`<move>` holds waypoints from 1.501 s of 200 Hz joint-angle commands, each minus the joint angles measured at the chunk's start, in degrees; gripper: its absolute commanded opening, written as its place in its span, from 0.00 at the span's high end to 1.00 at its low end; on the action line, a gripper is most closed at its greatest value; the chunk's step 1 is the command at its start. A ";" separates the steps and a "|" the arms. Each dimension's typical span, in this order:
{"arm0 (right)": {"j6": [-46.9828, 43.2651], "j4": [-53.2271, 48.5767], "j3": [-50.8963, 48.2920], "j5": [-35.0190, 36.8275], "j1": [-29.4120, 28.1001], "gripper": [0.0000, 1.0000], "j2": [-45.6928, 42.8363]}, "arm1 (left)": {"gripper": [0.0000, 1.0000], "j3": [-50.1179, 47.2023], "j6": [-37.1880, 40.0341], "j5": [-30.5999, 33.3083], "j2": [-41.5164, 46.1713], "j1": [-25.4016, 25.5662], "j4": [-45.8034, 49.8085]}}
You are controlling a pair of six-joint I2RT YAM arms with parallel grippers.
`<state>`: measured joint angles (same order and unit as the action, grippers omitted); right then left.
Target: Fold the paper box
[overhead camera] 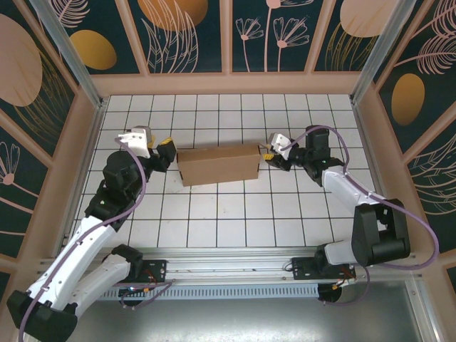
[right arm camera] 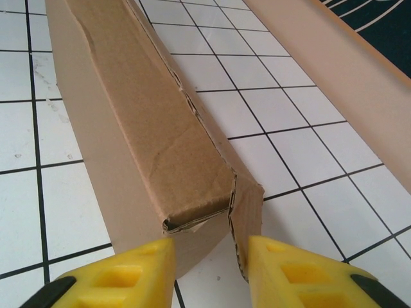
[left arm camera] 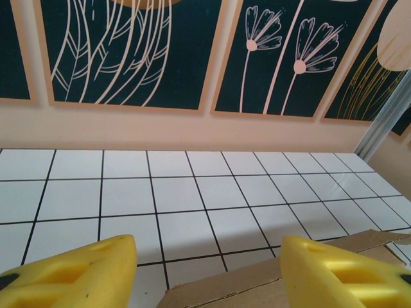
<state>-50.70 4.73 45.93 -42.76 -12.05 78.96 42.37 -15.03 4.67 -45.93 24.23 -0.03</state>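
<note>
From above, the left fingers sit at the left end of the box, and the right fingers sit at its right end. The box lies near the middle of the white tiled counter, a little toward the far edge, with its long side running left to right. In this view it looks like a plain brown, closed, long block.

The left wrist camera adds that the left fingers are spread wide. The brown cardboard edge lies low between them, and bare tile shows between it and the left-hand finger. Beyond are open tiles and the dark flower-painted wall at the far edge.

The right wrist camera shows the box from close up. It is corrugated brown card with a long top face that is creased and wrinkled. The near corner is ragged and slightly gaping, and a loose end flap stands out to the right. The right fingers stand on either side of this end, with the flap just beside the right-hand one. I cannot tell whether they are pinching it.
</note>
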 commanded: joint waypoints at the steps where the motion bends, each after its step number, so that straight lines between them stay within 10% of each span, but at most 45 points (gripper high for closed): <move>1: -0.65 2.54 1.60 0.96 -0.38 0.69 0.75 | 0.39 1.89 1.23 -1.91 -0.65 0.23 -0.85; 220: 2.63 6.22 2.48 4.38 -1.50 0.70 0.76 | 0.37 2.64 0.64 -1.09 -1.44 0.28 -1.20; 300: 2.33 3.17 3.20 3.40 -2.14 1.00 1.25 | 0.39 4.00 2.00 -0.16 -1.26 0.29 2.14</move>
<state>-48.84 8.62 47.64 -38.68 -13.56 81.17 44.88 -13.74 3.53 -47.68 24.23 0.27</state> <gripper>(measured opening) 0.047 0.616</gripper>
